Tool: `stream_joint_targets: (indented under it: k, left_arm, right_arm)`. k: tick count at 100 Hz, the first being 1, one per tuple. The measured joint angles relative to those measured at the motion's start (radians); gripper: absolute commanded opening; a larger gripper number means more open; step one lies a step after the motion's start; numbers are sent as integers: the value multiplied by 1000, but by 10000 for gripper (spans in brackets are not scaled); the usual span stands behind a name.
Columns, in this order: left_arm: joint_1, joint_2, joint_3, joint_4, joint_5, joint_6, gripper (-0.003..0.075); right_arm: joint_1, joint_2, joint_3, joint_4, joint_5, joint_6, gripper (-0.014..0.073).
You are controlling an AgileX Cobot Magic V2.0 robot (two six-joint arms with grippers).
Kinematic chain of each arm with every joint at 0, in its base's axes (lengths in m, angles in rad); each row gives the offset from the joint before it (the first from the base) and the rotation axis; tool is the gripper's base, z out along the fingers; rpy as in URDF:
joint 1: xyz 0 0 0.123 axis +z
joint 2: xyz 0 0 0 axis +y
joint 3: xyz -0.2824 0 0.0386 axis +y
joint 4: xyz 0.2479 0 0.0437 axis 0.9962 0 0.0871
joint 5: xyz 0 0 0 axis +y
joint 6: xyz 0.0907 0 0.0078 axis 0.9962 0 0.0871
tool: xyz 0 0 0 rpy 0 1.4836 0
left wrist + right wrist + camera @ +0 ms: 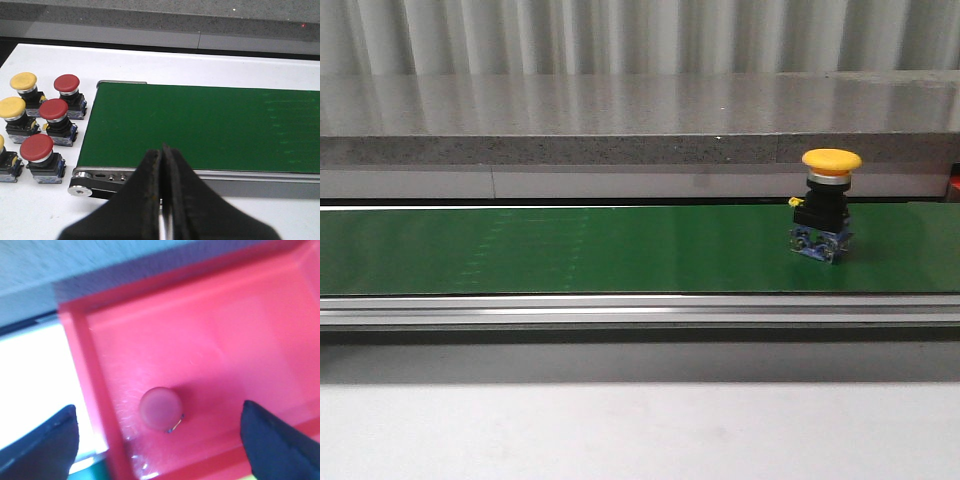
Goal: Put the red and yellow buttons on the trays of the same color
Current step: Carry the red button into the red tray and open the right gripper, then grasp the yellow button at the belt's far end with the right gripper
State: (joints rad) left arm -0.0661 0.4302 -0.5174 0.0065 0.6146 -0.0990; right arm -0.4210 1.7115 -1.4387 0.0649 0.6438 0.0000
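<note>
A yellow button stands upright on the green belt at the right in the front view. In the left wrist view several red buttons and yellow buttons stand on the white table beside the belt's end. My left gripper is shut and empty, over the belt's near rail. In the right wrist view a red button stands in the red tray near a corner. My right gripper is open above it, fingers wide on either side. An edge of the yellow tray is in view at the bottom right of the right wrist view.
A grey stone ledge runs behind the belt. The belt's metal rail lies along its near side. The roller end of the belt sits close to my left gripper.
</note>
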Motion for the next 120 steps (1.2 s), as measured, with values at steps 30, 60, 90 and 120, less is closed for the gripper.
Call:
stream_joint_targets:
  k: [30, 60, 90, 120]
  left_arm:
    - [0, 0, 0, 0, 0, 0, -20]
    - [0, 0, 0, 0, 0, 0, -20]
    - [0, 0, 0, 0, 0, 0, -20]
    - [0, 0, 0, 0, 0, 0, -20]
  right_arm:
    - [108, -212, 66, -2, 143, -5, 646]
    - [278, -433, 296, -2, 223, -20, 646]
    - [417, -493, 375, -2, 327, -90, 646]
    - [486, -414, 375, -2, 304, -115, 646]
